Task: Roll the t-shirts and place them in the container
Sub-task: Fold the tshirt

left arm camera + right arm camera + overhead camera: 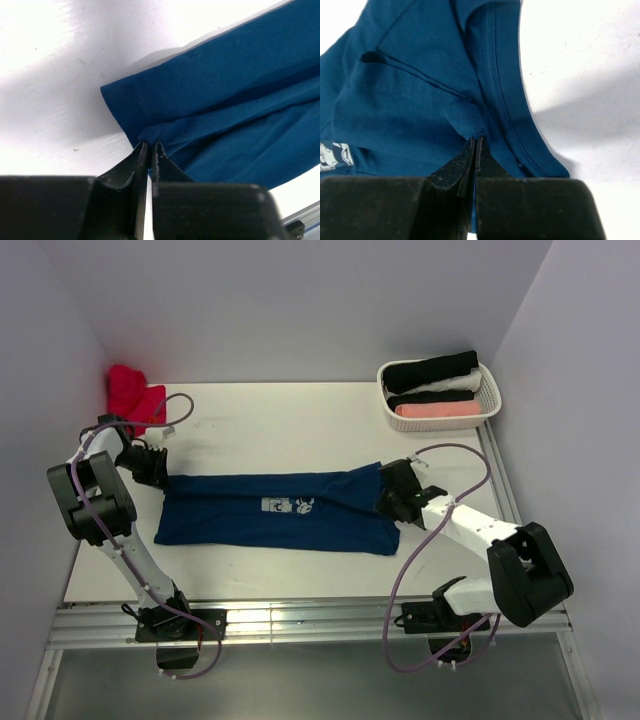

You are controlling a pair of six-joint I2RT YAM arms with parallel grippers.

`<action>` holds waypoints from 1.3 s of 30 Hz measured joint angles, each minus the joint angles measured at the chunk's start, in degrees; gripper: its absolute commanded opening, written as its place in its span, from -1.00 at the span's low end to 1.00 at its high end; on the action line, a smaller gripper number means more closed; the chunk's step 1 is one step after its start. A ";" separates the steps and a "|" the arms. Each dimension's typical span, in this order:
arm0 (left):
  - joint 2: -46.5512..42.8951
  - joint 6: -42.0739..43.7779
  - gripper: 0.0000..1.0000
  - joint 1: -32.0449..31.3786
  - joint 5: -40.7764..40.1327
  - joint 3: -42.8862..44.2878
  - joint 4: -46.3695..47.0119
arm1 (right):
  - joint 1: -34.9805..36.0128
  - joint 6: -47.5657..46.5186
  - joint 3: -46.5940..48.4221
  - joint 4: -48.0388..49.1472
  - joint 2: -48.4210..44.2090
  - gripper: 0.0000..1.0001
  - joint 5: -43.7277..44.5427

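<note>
A navy blue t-shirt (pixel 270 510) with a small pale print (pixel 288 506) lies folded into a long band across the white table. My left gripper (pixel 160 478) is shut on the shirt's left end; in the left wrist view its tips (pixel 150 145) pinch a fold of the blue cloth (pixel 225 100). My right gripper (pixel 385 495) is shut on the shirt's right end; in the right wrist view its tips (pixel 476 141) pinch a fold of the blue cloth (pixel 410 90) beside a stitched hem (pixel 505 85). A red t-shirt (pixel 135 395) lies crumpled at the back left.
A white basket (pixel 487 405) at the back right holds rolled black, white and pink shirts. Grey walls close in the table on three sides. A metal rail (pixel 300 625) runs along the near edge.
</note>
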 measured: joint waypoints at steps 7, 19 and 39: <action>-0.61 -0.02 -0.18 0.42 -0.92 -0.24 1.27 | 0.61 0.15 0.00 0.22 0.83 -0.31 -0.50; -1.97 -0.02 0.02 3.15 -0.85 4.26 -0.04 | 0.74 -0.68 1.25 -2.75 -2.51 -0.09 -0.39; -2.95 -0.04 0.00 4.70 0.87 8.79 -2.51 | 1.49 -3.56 25.00 -0.44 24.17 -0.03 -3.91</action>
